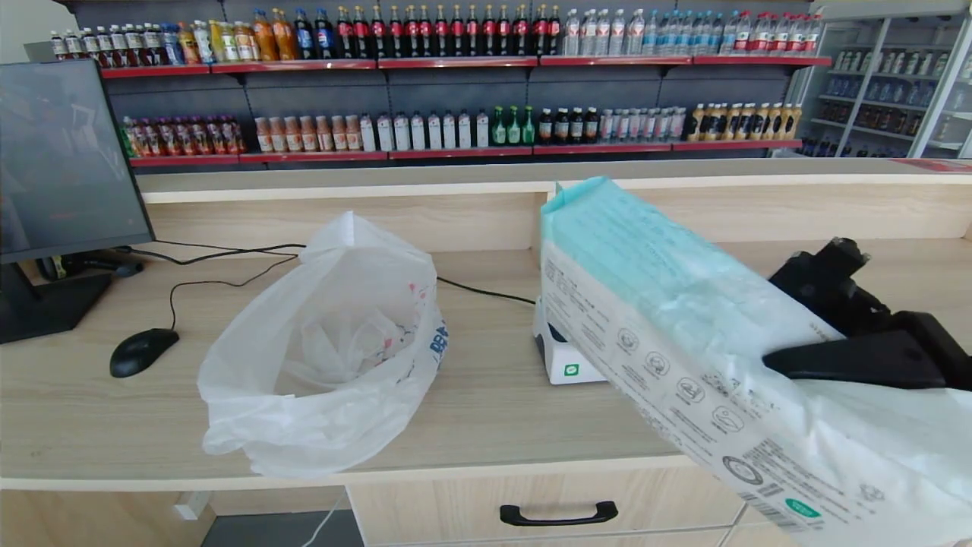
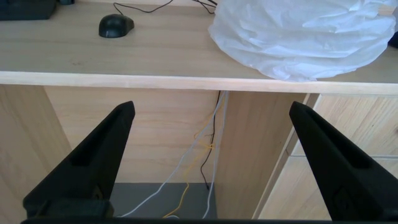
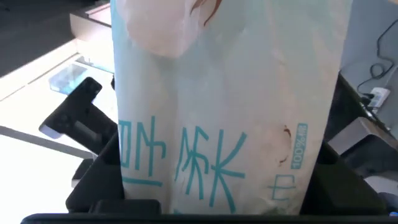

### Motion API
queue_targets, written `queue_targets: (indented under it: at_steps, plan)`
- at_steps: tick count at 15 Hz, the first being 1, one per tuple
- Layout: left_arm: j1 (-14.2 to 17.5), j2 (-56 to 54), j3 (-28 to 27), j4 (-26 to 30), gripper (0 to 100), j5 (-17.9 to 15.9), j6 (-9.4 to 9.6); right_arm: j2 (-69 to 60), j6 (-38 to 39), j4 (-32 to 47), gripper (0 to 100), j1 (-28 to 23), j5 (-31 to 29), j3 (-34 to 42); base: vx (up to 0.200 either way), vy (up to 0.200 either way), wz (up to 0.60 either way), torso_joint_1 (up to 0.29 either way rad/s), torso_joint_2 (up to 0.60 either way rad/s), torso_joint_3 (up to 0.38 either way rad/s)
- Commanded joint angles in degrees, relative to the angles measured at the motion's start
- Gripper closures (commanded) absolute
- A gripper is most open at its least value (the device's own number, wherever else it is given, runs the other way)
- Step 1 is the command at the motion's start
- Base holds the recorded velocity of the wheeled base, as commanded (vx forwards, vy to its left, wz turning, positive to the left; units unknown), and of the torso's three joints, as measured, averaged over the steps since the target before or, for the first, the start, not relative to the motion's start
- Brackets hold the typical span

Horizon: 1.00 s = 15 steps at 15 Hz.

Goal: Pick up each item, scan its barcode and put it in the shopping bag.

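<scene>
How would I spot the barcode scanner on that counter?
Start at the wooden counter. Right of the white shopping bag stands a small white box, the scanner, half hidden behind the teal-and-white pack. Only it has a green square on its front.

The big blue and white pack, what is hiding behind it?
A small white scanner box sits on the counter behind the pack. Only its left corner with a green sticker shows; the rest, and the counter beyond, is covered by the pack.
</scene>
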Motion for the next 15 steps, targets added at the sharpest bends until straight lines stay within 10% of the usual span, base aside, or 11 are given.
queue_targets:
  at_steps: [1, 8, 11, 13, 15]
  plan:
    - [0.0, -0.02, 0.0, 0.01, 0, 0.07, -0.01, -4.0, -8.18, -0.08, 100, -1.59, 0.76, 1.36, 0.0, 0.0, 0.0, 0.0, 0.0, 0.0]
    - [0.0, -0.02, 0.0, 0.01, 0, -0.02, -0.01, -2.33, -46.06, -0.08, 100, -8.44, 1.2, 3.47, 0.0, 0.0, 0.0, 0.0, 0.0, 0.0]
    - [0.0, -0.02, 0.0, 0.01, 0, -0.02, -0.01, 5.31, -75.24, -0.08, 100, -15.21, 0.76, 3.29, 0.0, 0.0, 0.0, 0.0, 0.0, 0.0]
    - [0.0, -0.02, 0.0, 0.01, 0, -0.02, -0.01, 8.04, -85.7, -0.08, 100, -16.0, -4.43, 2.15, 0.0, 0.0, 0.0, 0.0, 0.0, 0.0]
    - [0.0, -0.02, 0.0, 0.01, 0, 0.07, -0.01, 7.69, -91.15, -0.08, 100, -14.33, -22.44, 0.74, 0.0, 0.0, 0.0, 0.0, 0.0, 0.0]
